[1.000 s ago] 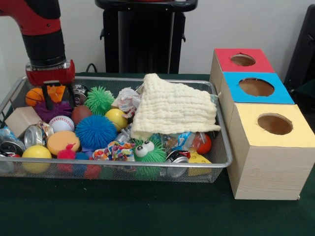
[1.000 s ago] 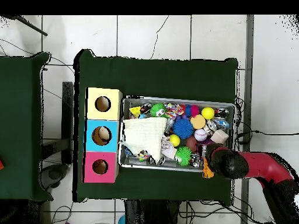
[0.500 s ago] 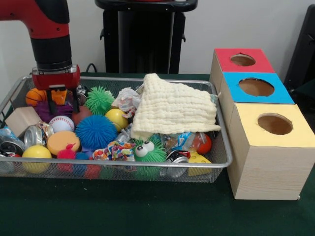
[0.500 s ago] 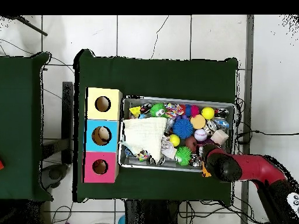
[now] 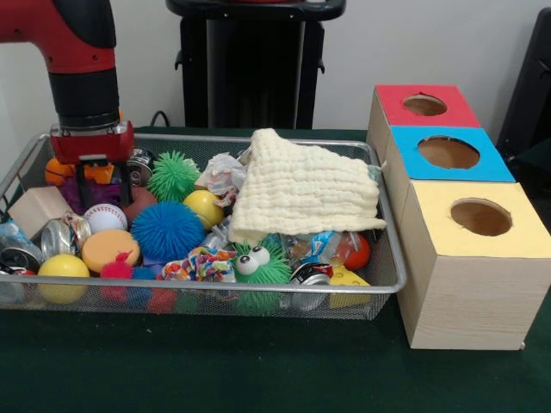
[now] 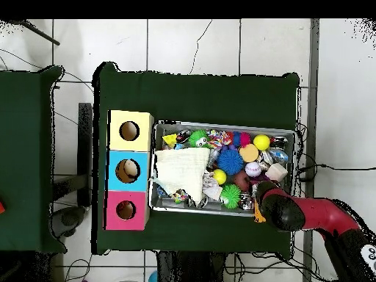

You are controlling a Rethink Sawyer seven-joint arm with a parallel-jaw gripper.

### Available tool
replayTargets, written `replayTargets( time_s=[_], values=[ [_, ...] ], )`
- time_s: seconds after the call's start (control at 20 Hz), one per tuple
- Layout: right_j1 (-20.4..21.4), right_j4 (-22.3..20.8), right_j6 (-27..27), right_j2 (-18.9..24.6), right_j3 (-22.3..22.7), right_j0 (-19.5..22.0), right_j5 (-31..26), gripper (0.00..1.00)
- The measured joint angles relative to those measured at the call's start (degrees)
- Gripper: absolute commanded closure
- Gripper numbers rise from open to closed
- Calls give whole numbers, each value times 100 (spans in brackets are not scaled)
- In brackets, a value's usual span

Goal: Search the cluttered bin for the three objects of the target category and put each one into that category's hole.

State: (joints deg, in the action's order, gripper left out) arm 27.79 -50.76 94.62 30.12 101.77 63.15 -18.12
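The wire-mesh bin (image 5: 258, 288) is full of toys: a blue spiky ball (image 5: 166, 231), a green spiky ball (image 5: 174, 175), a baseball (image 5: 107, 217), yellow balls, crushed cans and a cream cloth (image 5: 301, 188). My gripper (image 5: 103, 194) hangs at the bin's far left corner, open, its fingers reaching down among a purple spiky toy (image 5: 69, 194), a brown ball (image 5: 142, 200) and an orange ball (image 5: 56, 169). An orange piece sits behind the fingers. The red-surrounded hole (image 5: 424, 105) is in the farthest box on the right. In the overhead view the arm (image 6: 283, 209) covers the gripper.
A blue-surrounded hole (image 5: 448, 152) and a yellow-surrounded hole (image 5: 480, 217) lie in the same row of wooden boxes, right of the bin. The robot's black pedestal (image 5: 254, 64) stands behind the bin. The table has a dark green cover (image 5: 258, 370).
The gripper has shifted slightly sideways and sunk a little lower into the bin's far left corner. The toys, cloth and boxes have not moved.
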Motion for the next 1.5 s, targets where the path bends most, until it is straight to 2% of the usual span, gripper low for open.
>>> replayTargets(
  time_s=[0.3,0.55,0.8,1.1,1.15,1.5],
  values=[
    [-134,-2,0,-136,-163,-4,295,0],
    [-483,-1,0,-288,-204,-62,500,0],
    [-565,-4,0,-317,-264,-108,854,0],
    [-582,-1,0,-371,-286,-153,911,0],
    [-576,-4,0,-398,-313,-161,911,100],
    [-554,0,0,-514,-394,-222,916,100]
  ],
)
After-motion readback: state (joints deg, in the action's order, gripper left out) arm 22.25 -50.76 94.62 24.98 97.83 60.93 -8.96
